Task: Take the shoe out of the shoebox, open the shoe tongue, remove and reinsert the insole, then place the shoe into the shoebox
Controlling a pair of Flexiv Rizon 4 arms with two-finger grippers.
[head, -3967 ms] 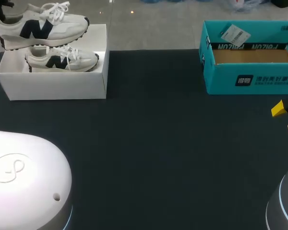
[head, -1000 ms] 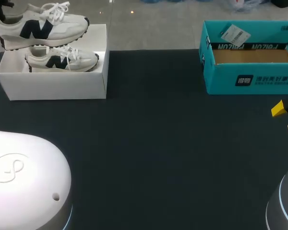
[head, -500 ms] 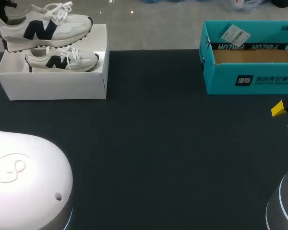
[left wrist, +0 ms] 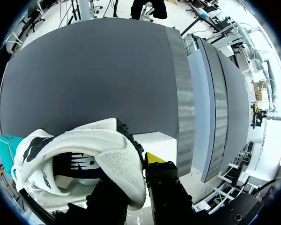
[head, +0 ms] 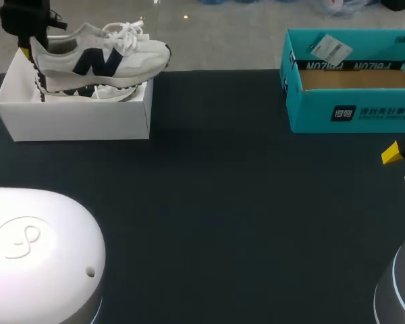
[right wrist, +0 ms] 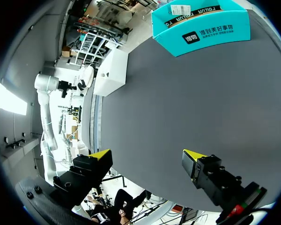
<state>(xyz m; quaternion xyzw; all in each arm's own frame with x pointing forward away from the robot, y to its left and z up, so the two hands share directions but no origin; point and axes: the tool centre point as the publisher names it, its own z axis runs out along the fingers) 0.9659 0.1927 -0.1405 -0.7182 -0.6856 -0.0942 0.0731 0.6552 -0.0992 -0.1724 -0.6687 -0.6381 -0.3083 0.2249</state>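
left jaws clamp sneaker (head: 101, 57) heel | now shifted right above white shoebox (head: 74, 121) (extraction nearly done) | right jaws open, idle

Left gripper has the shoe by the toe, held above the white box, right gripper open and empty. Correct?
Not quite: the left gripper has the shoe by the heel, not the toe; the toe points away from it. The head view shows this. The rest stands: the shoe is above the white box, and the right gripper is open and empty.
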